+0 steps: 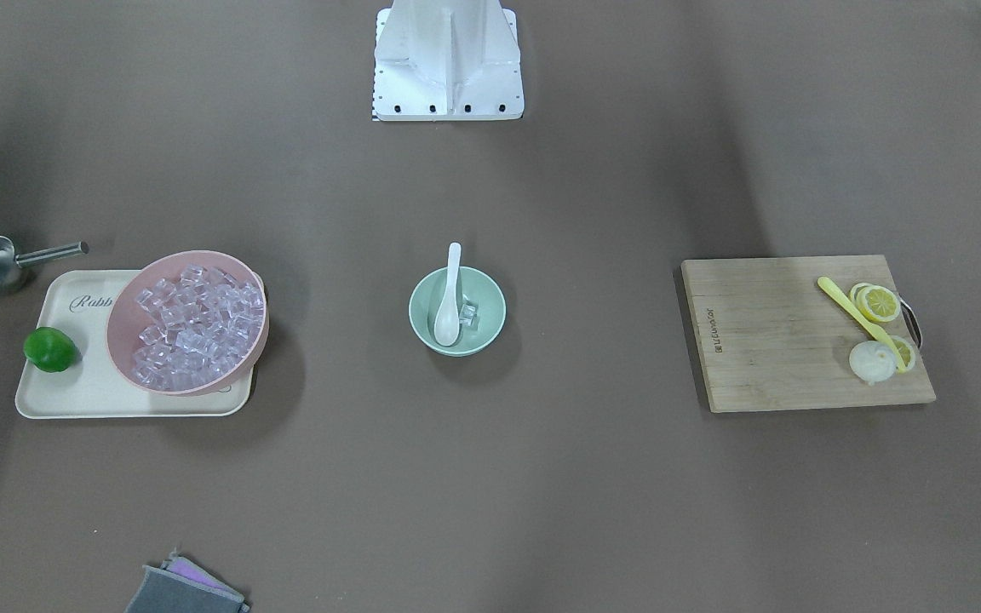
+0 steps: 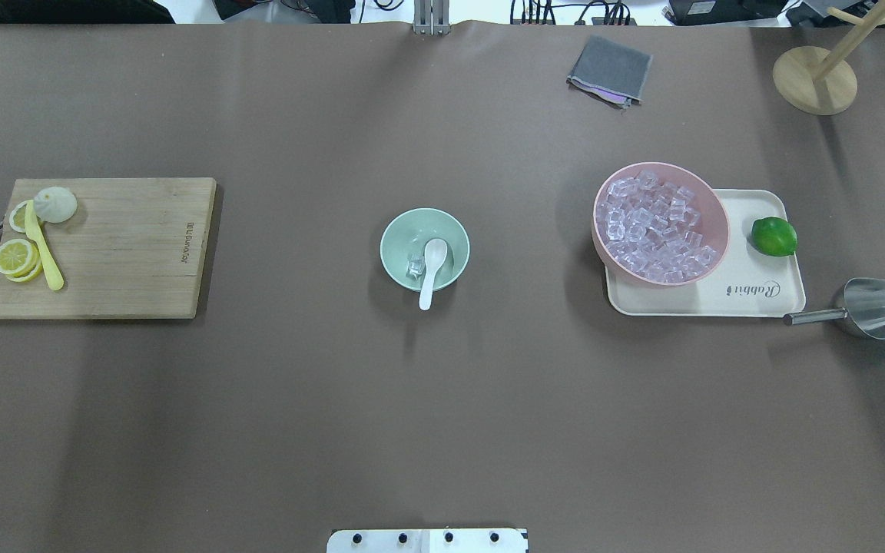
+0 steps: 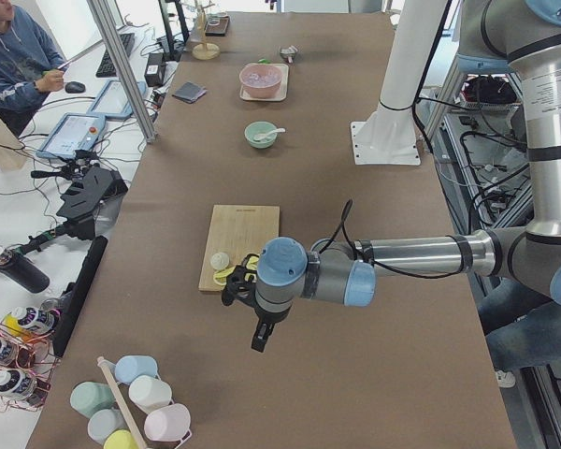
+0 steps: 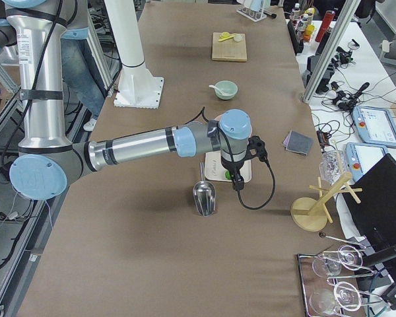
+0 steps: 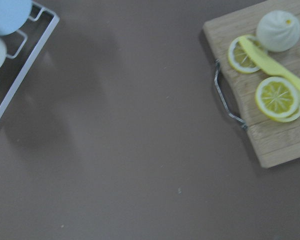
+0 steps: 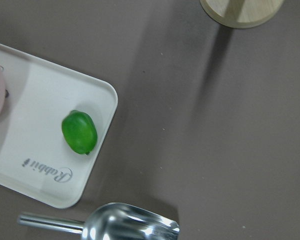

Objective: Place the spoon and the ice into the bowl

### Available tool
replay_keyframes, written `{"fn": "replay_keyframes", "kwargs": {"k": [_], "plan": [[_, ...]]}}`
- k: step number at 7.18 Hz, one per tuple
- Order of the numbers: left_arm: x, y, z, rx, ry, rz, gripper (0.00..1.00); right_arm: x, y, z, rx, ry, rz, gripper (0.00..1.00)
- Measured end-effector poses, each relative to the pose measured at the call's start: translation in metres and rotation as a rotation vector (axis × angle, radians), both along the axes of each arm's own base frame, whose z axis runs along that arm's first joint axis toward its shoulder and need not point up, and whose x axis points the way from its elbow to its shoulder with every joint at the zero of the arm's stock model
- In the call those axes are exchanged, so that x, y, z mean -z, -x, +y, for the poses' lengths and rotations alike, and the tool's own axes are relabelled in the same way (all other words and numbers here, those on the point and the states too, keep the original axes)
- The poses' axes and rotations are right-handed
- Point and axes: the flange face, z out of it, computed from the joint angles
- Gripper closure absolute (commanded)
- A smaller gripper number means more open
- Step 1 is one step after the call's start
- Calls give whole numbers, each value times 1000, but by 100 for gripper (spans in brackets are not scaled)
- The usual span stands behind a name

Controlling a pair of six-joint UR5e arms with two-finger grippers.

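Observation:
The mint-green bowl (image 2: 425, 250) stands at the table's middle and also shows in the front view (image 1: 457, 310). The white spoon (image 2: 432, 270) lies in it, scoop inside and handle over the rim toward the robot. One or two clear ice cubes (image 2: 415, 266) lie in the bowl beside the scoop. My left gripper (image 3: 259, 339) hangs high over the table's left end, past the cutting board. My right gripper (image 4: 236, 183) hangs high over the table's right end, past the tray. Both show only in the side views, so I cannot tell whether they are open or shut.
A pink bowl (image 2: 661, 223) full of ice cubes rests on a cream tray (image 2: 757, 292) with a lime (image 2: 773, 236). A metal scoop (image 2: 869, 308) lies beside the tray. A wooden cutting board (image 2: 120, 246) holds lemon slices, a yellow utensil and a white bun. A grey cloth (image 2: 610, 69) lies at the far edge.

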Motion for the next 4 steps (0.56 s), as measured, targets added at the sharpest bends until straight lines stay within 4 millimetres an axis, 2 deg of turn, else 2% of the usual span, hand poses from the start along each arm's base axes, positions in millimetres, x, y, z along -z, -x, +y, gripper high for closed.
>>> {"fn": "replay_keyframes", "kwargs": {"k": [1,4], "plan": [[-7,7,3,14,32,9,3,-19,-12,1,21,4,9,0],[11,12,-15,153,135,29,3,-48,-20,3,36,33,14,0]]}}
